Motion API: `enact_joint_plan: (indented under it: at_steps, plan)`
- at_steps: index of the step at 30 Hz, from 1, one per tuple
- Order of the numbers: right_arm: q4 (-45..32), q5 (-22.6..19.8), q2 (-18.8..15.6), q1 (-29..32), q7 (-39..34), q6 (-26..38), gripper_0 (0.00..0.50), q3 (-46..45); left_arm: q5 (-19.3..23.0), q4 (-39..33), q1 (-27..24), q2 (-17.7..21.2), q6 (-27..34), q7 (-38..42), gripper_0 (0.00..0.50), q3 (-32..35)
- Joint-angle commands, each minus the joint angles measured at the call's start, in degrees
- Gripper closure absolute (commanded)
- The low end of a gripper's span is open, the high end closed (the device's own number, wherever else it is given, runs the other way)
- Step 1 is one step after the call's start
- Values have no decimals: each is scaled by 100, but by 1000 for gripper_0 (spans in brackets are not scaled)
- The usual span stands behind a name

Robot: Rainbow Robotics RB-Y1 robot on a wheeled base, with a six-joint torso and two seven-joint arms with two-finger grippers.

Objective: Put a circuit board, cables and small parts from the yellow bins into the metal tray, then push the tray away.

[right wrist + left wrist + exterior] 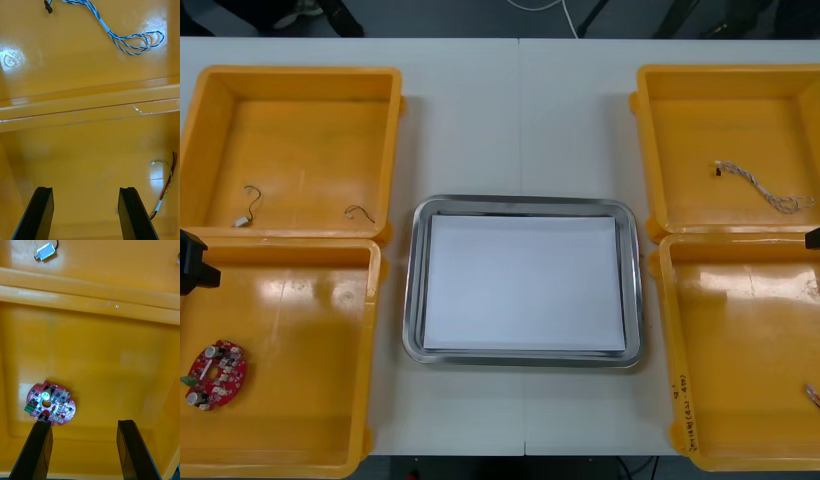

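Front view: the metal tray (412, 300) lies at the middle of the table (520, 100), white inside, with two yellow bins at each side of it. The near left bin (300, 350) holds a round red circuit board (216, 375) close to its outer wall; the far left bin (310, 120) holds small metal parts (246, 207) on thin dark wires. A twisted blue and white cable (765, 187) lies in the far right bin (690, 120), and a red and yellow cable (167, 185) lies in the near right bin (740, 340) by its outer wall. The left gripper (84, 425) hangs over the near left bin with its fingers spread wide and nothing between them — the board sits on the bin floor just past one fingertip. The right gripper (86, 189) hangs over the near right bin, fingers likewise spread and bare — the red and yellow cable lies beside one finger, apart from it.
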Motion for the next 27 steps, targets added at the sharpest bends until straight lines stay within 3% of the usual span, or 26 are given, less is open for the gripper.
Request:
enact_joint_plan:
  at_steps: [1, 6, 27]
  plan:
    - [-42, 1, -413, -137, 106, -8, 0, -295, -62, -2, 220, -27, -25, -161, 0, 51]
    - [-104, -43, -483, -278, 106, 79, 0, -427, -185, -72, 211, -18, -25, -126, 0, 78]
    - [-236, -219, -554, 469, 352, -79, 0, -410, -449, -90, 615, -98, -25, 156, 0, 966]
